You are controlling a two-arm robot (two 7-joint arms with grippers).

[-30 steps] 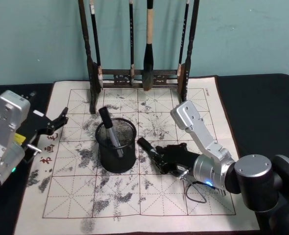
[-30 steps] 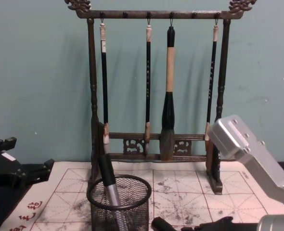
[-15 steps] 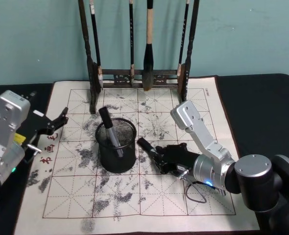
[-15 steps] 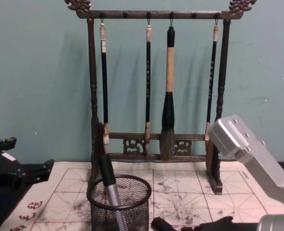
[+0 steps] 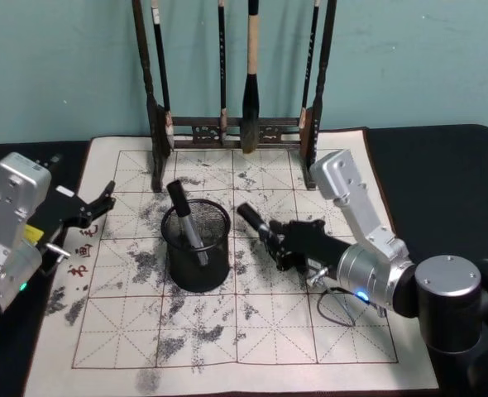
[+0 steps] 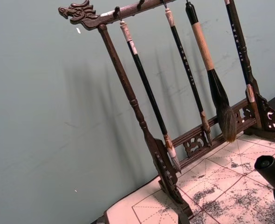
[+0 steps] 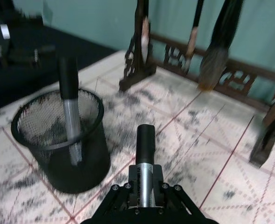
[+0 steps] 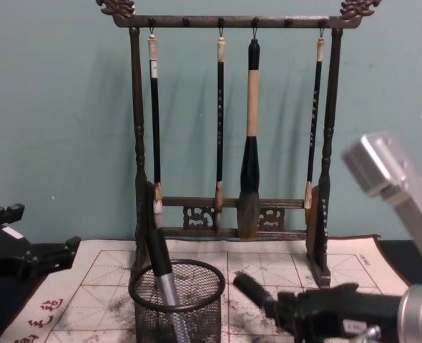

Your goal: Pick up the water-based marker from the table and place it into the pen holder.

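Observation:
My right gripper is shut on the water-based marker, a silver pen with a black cap. It holds the marker tilted above the table's cream mat, just right of the pen holder. The black mesh pen holder contains another marker, which leans against its rim. In the chest view, the held marker hangs beside the holder, about level with its rim. My left gripper rests open at the mat's left edge, holding nothing.
A tall dark wooden brush rack with several hanging brushes stands at the back of the mat, behind the holder. The rack is large in the left wrist view. A thin cable loops below my right wrist.
My right gripper has lifted the marker off the mat and carried it up and back, closer to the holder's rim. The left arm has not moved.

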